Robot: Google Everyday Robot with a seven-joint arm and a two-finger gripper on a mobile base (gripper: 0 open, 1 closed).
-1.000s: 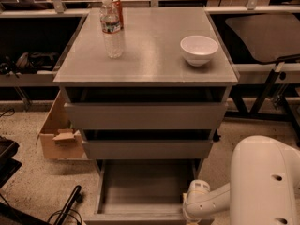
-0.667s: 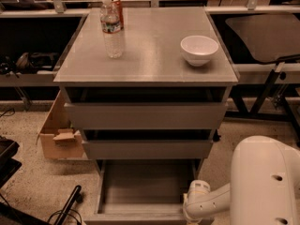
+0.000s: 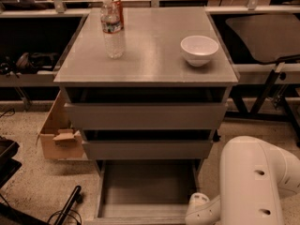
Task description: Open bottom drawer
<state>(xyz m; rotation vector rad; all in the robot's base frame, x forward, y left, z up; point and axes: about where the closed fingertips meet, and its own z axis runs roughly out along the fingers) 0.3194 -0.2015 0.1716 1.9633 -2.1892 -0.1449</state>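
Observation:
The bottom drawer (image 3: 145, 191) of the grey cabinet is pulled out toward me, and its plain grey flat inside shows. Its front edge (image 3: 140, 219) runs along the bottom of the camera view. The mid-sized drawer (image 3: 147, 149) and the tallest drawer (image 3: 145, 116) above it are shut or nearly shut. My white arm (image 3: 253, 182) fills the lower right. Its wrist (image 3: 201, 210) reaches down to the drawer's front right corner. The gripper itself lies below the bottom edge of the view.
A clear water bottle (image 3: 112, 29) with a red can behind it and a white bowl (image 3: 199, 49) stand on the cabinet top (image 3: 150, 64). A cardboard box (image 3: 58, 135) sits on the floor at the left. Black cables and a dark object lie at the lower left.

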